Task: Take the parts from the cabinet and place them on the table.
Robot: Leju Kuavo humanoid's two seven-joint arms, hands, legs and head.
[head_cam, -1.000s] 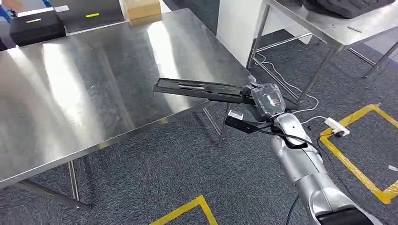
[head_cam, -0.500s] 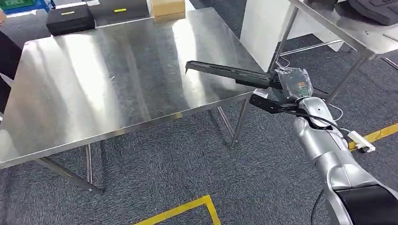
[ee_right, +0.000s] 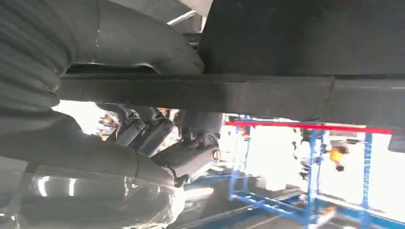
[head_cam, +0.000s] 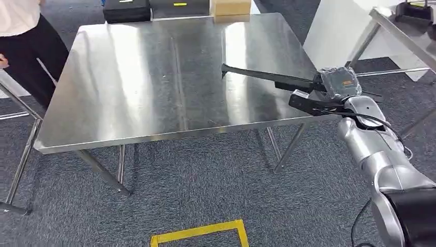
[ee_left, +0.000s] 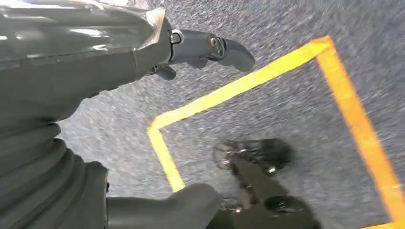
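Right hand [head_cam: 337, 87] grips one end of a long black part [head_cam: 267, 78], held level above the right side of the steel worktop [head_cam: 139, 82], its far end pointing toward the middle. Left hand [ee_left: 86, 71] hangs over grey carpet [ee_left: 267, 114] with yellow tape lines [ee_left: 224, 93], fingers apart, holding nothing. A person [head_cam: 25, 36] stands at the worktop's far left corner. Black cases [head_cam: 127, 10] sit beyond its far edge.

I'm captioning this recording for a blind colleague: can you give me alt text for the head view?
The robot's right hand holds a long, flat black plastic part out over the near right corner of a bare stainless steel table. Two black cases and a cardboard box sit at the far edge, and a person stands at the far left.
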